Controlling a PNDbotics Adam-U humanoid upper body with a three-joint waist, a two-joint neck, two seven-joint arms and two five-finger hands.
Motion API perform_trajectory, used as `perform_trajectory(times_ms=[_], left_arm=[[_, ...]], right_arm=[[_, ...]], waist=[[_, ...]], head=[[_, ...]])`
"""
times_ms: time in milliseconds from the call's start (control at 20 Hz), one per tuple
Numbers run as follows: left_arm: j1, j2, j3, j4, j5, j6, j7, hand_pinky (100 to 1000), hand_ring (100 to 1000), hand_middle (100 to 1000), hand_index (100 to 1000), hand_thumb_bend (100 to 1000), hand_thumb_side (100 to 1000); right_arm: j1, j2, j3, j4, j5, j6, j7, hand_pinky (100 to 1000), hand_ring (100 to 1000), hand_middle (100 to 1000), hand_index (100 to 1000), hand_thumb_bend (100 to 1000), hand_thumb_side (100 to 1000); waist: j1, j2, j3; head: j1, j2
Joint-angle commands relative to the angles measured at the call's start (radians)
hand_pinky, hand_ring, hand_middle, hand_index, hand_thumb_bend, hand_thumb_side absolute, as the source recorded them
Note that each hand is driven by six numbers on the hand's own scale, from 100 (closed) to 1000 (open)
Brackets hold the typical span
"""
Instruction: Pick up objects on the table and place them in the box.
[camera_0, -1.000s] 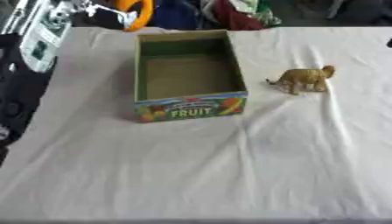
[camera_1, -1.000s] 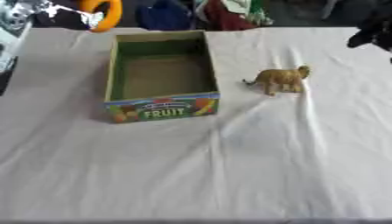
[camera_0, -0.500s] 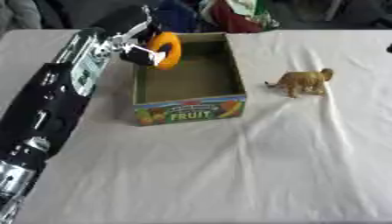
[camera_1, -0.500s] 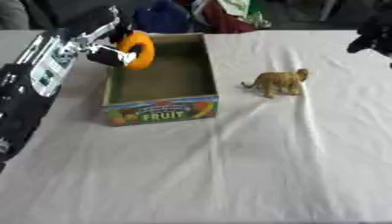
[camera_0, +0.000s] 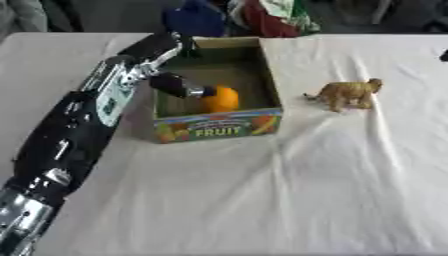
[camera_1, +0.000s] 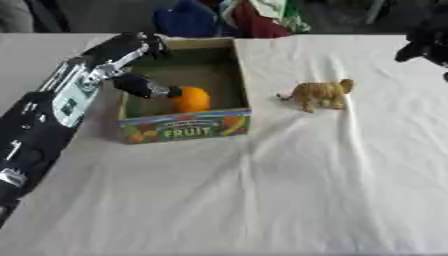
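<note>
A cardboard box (camera_0: 220, 128) with FRUIT printed on its front wall stands left of the table's middle. My left arm comes in from the lower left, and my left hand (camera_0: 173, 83) is lowered into the box. Its fingers are open beside a round orange object (camera_0: 220, 99), which sits low inside, near the front wall. A tan toy animal (camera_0: 348, 93) stands on the white cloth to the right of the box. My right hand (camera_1: 423, 42) shows only as a dark shape at the upper right edge, well away from the toy.
A white wrinkled cloth (camera_0: 289, 200) covers the table. Blue, red and green bundles (camera_0: 236, 17) lie past the far edge, behind the box. My left arm (camera_0: 74, 135) lies over the table's left side.
My left arm has swung in from the far left corner, carrying the orange object over the box's left wall and down into the box. The toy animal has not moved.
</note>
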Motion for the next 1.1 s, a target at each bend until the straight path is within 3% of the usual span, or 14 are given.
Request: perform_trajectory(times_ms=[50, 150, 300, 400, 450, 500, 550, 650, 850, 1100], left_arm=[[0.008, 0.064, 0.003, -0.124, 0.11, 0.036, -0.004, 756, 760, 751, 816, 927, 871], [0.031, 0.092, 0.013, -0.196, 0.18, 0.062, -0.006, 755, 762, 758, 821, 980, 901], [0.069, 0.13, 0.041, -0.307, 0.284, 0.106, 0.008, 750, 761, 761, 822, 985, 914], [0.101, 0.151, 0.068, -0.38, 0.365, 0.135, 0.042, 732, 737, 735, 809, 923, 870], [0.12, 0.16, 0.082, -0.416, 0.414, 0.147, 0.067, 719, 717, 710, 799, 821, 860], [0.14, 0.168, 0.095, -0.448, 0.463, 0.158, 0.091, 712, 705, 696, 792, 778, 862], [0.161, 0.174, 0.107, -0.476, 0.509, 0.169, 0.114, 702, 691, 682, 780, 734, 857], [0.208, 0.181, 0.137, -0.533, 0.583, 0.191, 0.159, 690, 677, 666, 774, 680, 831], [0.31, 0.172, 0.186, -0.613, 0.7, 0.228, 0.254, 674, 660, 645, 770, 634, 810], [0.413, 0.151, 0.223, -0.677, 0.758, 0.246, 0.312, 669, 656, 640, 762, 603, 811]], right_arm=[[-0.028, -0.069, -0.008, 0.02, 0.023, -0.016, 0.005, 635, 620, 638, 755, 100, 638], [-0.042, -0.101, -0.003, 0.039, 0.034, -0.031, 0.01, 640, 628, 648, 760, 100, 603], [-0.067, -0.15, 0.011, 0.071, 0.053, -0.06, 0.026, 652, 651, 675, 773, 100, 558], [-0.088, -0.181, 0.026, 0.095, 0.07, -0.081, 0.043, 661, 672, 695, 780, 100, 528], [-0.099, -0.198, 0.033, 0.108, 0.08, -0.094, 0.052, 665, 679, 698, 781, 100, 495], [-0.109, -0.212, 0.041, 0.121, 0.093, -0.108, 0.061, 666, 680, 701, 782, 100, 481], [-0.119, -0.226, 0.049, 0.137, 0.104, -0.119, 0.071, 669, 685, 706, 779, 100, 402], [-0.145, -0.255, 0.067, 0.175, 0.134, -0.148, 0.095, 682, 701, 724, 780, 100, 345], [-0.202, -0.289, 0.11, 0.254, 0.218, -0.216, 0.159, 713, 745, 765, 796, 271, 329], [-0.277, -0.272, 0.147, 0.37, 0.351, -0.28, 0.225, 729, 772, 787, 812, 409, 328]], waist=[[-0.001, -0.014, 0.006], [-0.002, -0.015, 0.013], [-0.003, -0.016, 0.024], [-0.004, -0.016, 0.031], [-0.005, -0.015, 0.035], [-0.005, -0.015, 0.038], [-0.006, -0.015, 0.043], [-0.007, -0.016, 0.053], [-0.013, -0.018, 0.072], [-0.017, -0.021, 0.09]], head=[[-0.012, -0.012], [-0.019, -0.012], [-0.033, -0.008], [-0.041, -0.008], [-0.046, -0.008], [-0.05, -0.008], [-0.056, -0.006], [-0.063, -0.003], [-0.078, 0.002], [-0.087, 0.009]])
